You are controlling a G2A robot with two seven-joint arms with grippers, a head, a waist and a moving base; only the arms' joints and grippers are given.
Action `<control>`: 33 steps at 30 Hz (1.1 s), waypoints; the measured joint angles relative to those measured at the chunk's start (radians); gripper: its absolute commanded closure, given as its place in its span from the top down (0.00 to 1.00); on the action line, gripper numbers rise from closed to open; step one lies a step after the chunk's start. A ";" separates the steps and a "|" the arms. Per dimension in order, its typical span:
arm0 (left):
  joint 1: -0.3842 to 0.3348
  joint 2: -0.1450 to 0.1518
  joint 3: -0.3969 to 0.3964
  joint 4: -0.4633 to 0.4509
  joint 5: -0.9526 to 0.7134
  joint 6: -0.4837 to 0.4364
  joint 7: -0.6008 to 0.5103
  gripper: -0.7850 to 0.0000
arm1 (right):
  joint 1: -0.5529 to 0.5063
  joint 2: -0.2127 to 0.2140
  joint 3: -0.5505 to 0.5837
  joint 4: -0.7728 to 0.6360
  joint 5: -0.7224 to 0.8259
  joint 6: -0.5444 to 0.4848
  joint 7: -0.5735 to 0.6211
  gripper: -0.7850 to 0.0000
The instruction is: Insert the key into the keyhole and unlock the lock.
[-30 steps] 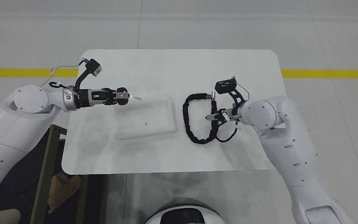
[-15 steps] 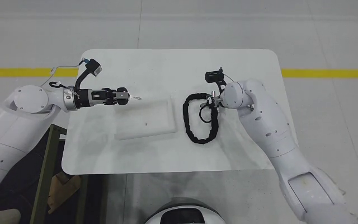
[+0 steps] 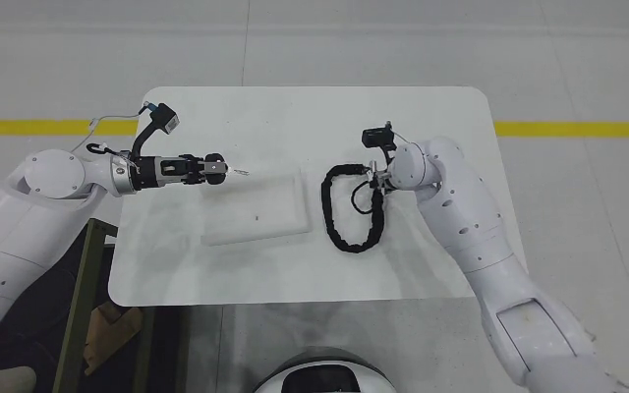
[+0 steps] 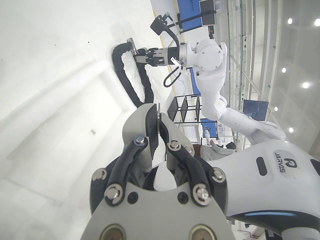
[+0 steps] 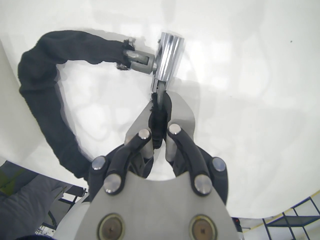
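A: Left end effector (image 4: 157,113) is pinching the key (image 3: 239,173) flat between its pads. I'm holding it over the bench (image 3: 295,118), well apart from the lock (image 3: 344,211).
B: And the right?
A: Right end effector (image 5: 160,101) is clamping the lock's chain end just below the silver cylinder (image 5: 168,59). Keyhole isn't showing, so I'm thinking: turning the cylinder's end toward the key, then aligning the blade slowly before pushing.
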 measured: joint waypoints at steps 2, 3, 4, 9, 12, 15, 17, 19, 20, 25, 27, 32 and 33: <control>0.000 0.000 0.000 0.000 0.000 0.000 0.000 0.00 | -0.020 0.008 0.048 -0.047 0.037 -0.046 0.012 0.00; 0.000 0.000 0.000 0.000 0.000 0.000 0.000 0.00 | -0.028 0.014 0.070 -0.069 0.060 -0.064 0.020 0.00; 0.000 0.000 0.000 0.000 0.000 0.000 0.000 0.00 | -0.037 0.021 0.092 -0.091 0.086 -0.080 0.029 0.00; 0.000 0.000 0.000 0.000 0.000 0.000 0.000 0.00 | -0.151 0.066 0.257 -0.277 0.245 -0.194 0.121 0.00; 0.000 0.000 0.000 0.000 0.000 0.000 0.000 0.00 | -0.228 0.083 0.347 -0.378 0.342 -0.232 0.172 0.00; 0.000 0.000 0.000 0.000 0.000 0.000 0.000 0.00 | -0.257 0.092 0.402 -0.411 0.413 -0.261 0.169 0.00; 0.000 0.000 0.000 0.000 0.000 0.000 0.000 0.00 | -0.256 0.092 0.401 -0.411 0.410 -0.261 0.168 0.00; 0.000 0.000 0.000 0.000 0.000 0.000 0.000 0.00 | -0.255 0.092 0.399 -0.410 0.408 -0.260 0.168 0.00; 0.000 0.000 0.000 0.000 0.000 0.000 0.000 0.00 | -0.255 0.092 0.399 -0.410 0.408 -0.260 0.168 0.00; 0.000 0.000 0.000 0.000 0.000 0.000 0.000 0.00 | -0.270 0.092 0.404 -0.427 0.423 -0.270 0.153 0.00; 0.000 0.000 0.000 0.000 0.000 0.000 0.000 0.00 | -0.349 0.092 0.424 -0.477 0.515 -0.309 0.072 0.00; 0.000 0.000 0.000 0.000 0.000 0.000 0.000 0.00 | -0.368 0.079 0.414 -0.348 0.986 -0.348 0.007 0.00; 0.000 0.000 0.000 0.000 0.000 0.000 0.000 0.00 | -0.355 0.076 0.407 -0.314 1.082 -0.347 0.025 0.00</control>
